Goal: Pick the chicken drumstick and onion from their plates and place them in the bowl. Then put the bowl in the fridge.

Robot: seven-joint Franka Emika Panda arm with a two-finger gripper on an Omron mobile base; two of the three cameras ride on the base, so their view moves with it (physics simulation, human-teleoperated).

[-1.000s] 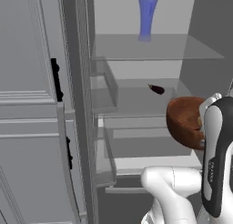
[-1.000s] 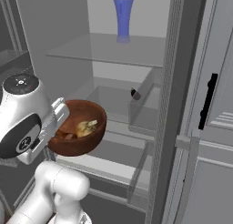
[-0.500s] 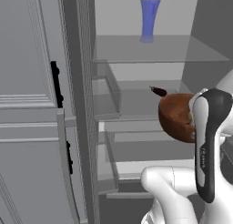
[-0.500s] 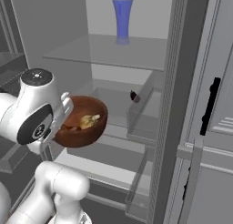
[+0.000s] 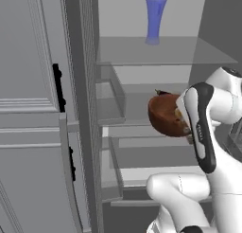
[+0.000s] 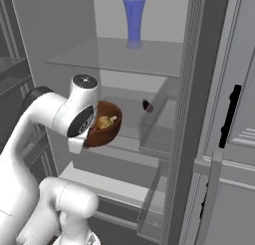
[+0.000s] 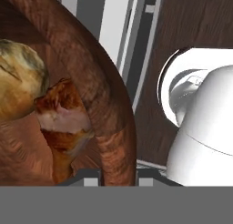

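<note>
The reddish-brown wooden bowl (image 5: 163, 116) (image 6: 107, 127) hangs in the air in front of the open fridge (image 5: 156, 49) (image 6: 124, 57), level with its middle glass shelf. Inside the bowl (image 7: 113, 127) lie the yellowish onion (image 7: 18, 82) and the chicken drumstick (image 7: 61, 123), side by side. My gripper (image 7: 117, 175) is shut on the bowl's rim, one finger inside and one outside. The hand can be seen at the rim in the right base view. The plates are out of view.
A blue vase (image 5: 155, 19) (image 6: 133, 20) stands on the top glass shelf. A small dark object (image 6: 147, 105) sits on the middle shelf beside a clear bin. The fridge door (image 5: 33, 109) (image 6: 234, 114) stands open, with drawers below the bowl.
The arm has risen and carried the bowl up and forward, closer to the middle shelf. The grip on the rim is unchanged.
</note>
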